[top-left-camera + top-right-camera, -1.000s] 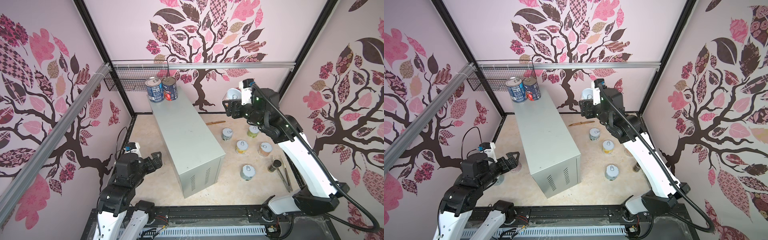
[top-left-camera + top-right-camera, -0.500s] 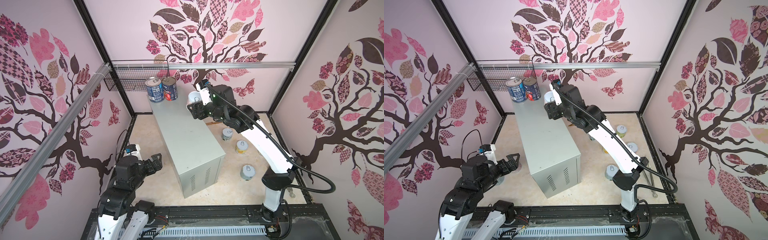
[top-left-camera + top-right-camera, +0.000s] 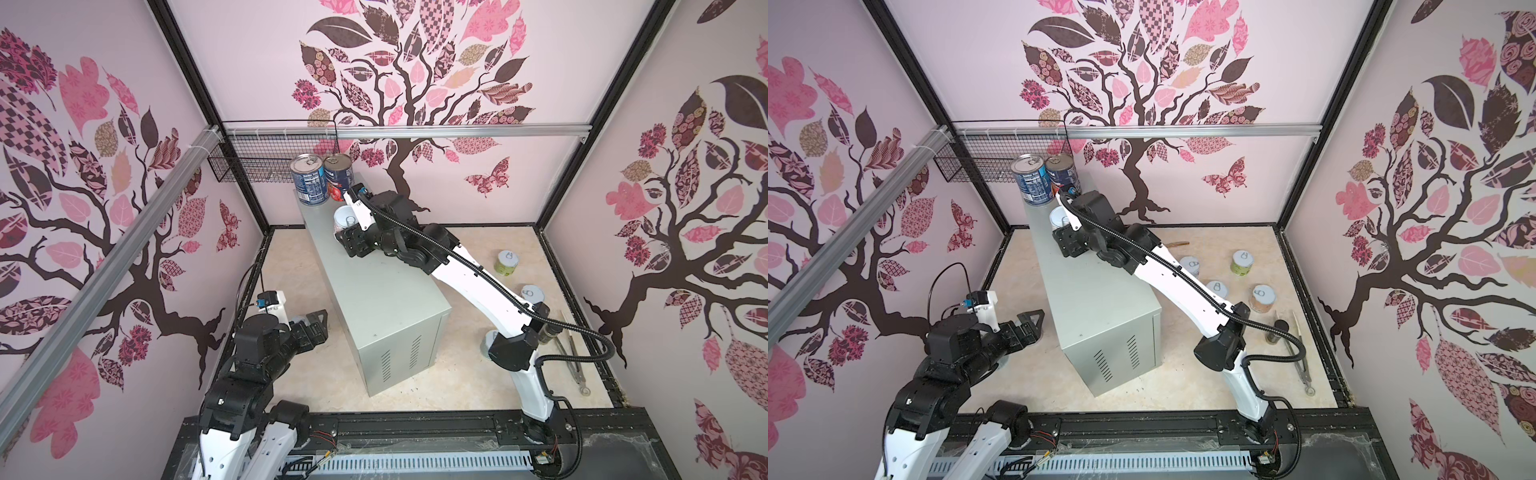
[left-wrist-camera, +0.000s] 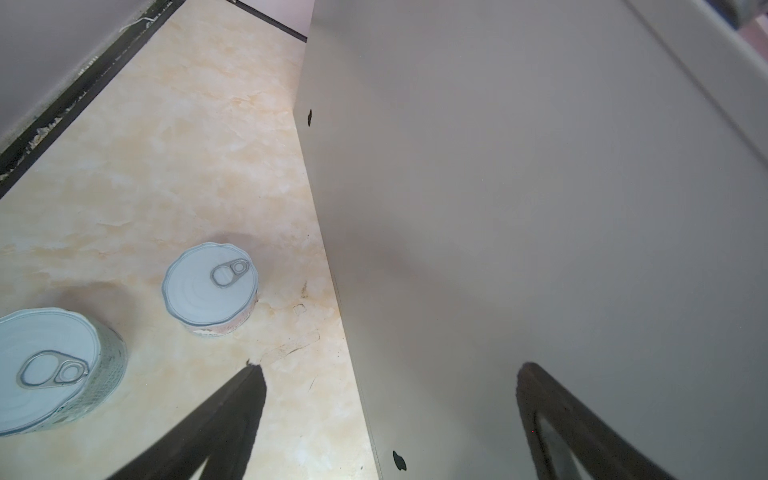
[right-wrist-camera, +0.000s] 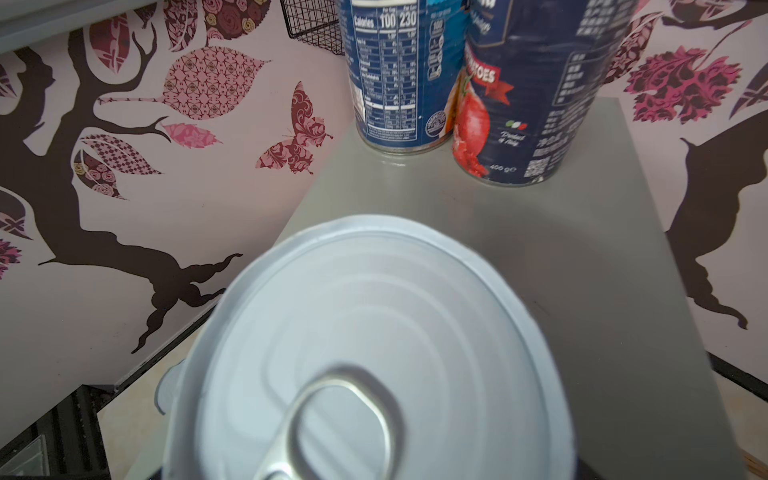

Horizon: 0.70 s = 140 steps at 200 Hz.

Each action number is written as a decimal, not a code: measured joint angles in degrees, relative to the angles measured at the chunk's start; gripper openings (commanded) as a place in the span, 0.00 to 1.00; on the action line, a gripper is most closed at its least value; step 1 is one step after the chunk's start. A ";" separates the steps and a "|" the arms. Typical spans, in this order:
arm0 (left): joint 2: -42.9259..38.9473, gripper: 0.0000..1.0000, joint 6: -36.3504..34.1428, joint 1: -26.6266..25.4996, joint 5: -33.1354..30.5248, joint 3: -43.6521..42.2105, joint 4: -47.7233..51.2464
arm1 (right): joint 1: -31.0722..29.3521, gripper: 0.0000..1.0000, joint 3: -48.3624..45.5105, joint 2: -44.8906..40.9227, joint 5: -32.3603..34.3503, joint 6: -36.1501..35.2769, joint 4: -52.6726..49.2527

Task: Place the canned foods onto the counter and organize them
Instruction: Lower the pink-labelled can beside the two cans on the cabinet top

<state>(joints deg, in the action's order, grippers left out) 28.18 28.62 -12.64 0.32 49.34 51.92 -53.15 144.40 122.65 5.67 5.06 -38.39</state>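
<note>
The counter [image 3: 374, 282] [image 3: 1096, 299] is a long grey metal box on the floor. Two tall cans, blue [image 3: 308, 180] [image 5: 399, 75] and dark with red [image 3: 338, 176] [image 5: 528, 91], stand at its far end. My right gripper [image 3: 345, 222] [image 3: 1061, 222] is shut on a short can with a white pull-tab lid [image 3: 345, 215] [image 5: 374, 353], held over the counter top just in front of the tall pair. My left gripper [image 3: 318, 328] [image 4: 390, 372] is open and empty, held well above the floor beside the counter's left wall. Two short cans [image 4: 210, 286] [image 4: 50, 365] stand on the floor near it.
Several short cans [image 3: 1241, 262] [image 3: 1262, 297] [image 3: 1217, 286] stand on the floor right of the counter, partly behind my right arm. Metal tongs [image 3: 1302, 357] and a dark jar [image 3: 1277, 332] lie near the right wall. A black wire basket [image 3: 257, 162] hangs at the back left.
My right arm swung left from above the floor cans to over the counter's far end, carrying the short can. The left arm has not moved.
</note>
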 measured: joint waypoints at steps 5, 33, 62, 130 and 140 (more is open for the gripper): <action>-0.04 0.98 0.00 -0.13 0.00 -0.09 -0.02 | -0.07 0.45 0.28 0.55 0.00 0.02 0.81; -0.09 0.98 0.00 -0.52 -0.02 -0.26 -0.02 | -0.20 0.45 2.05 2.78 -0.13 -0.46 3.67; -0.11 0.98 0.00 -0.63 -0.04 -0.28 -0.02 | -0.35 0.44 2.60 4.33 -0.15 -1.40 6.73; -0.07 0.98 0.00 -1.16 -0.09 -0.28 -0.02 | -0.31 0.45 5.25 9.73 -0.37 -2.32 16.15; -0.09 0.98 0.00 -1.25 -0.07 -0.28 -0.02 | -0.28 0.49 5.35 10.23 -0.35 -2.25 17.33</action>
<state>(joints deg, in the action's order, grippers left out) 28.10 28.62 -13.89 0.25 49.06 51.90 -53.43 149.75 132.88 5.32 2.81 -21.06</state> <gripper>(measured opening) 0.981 0.754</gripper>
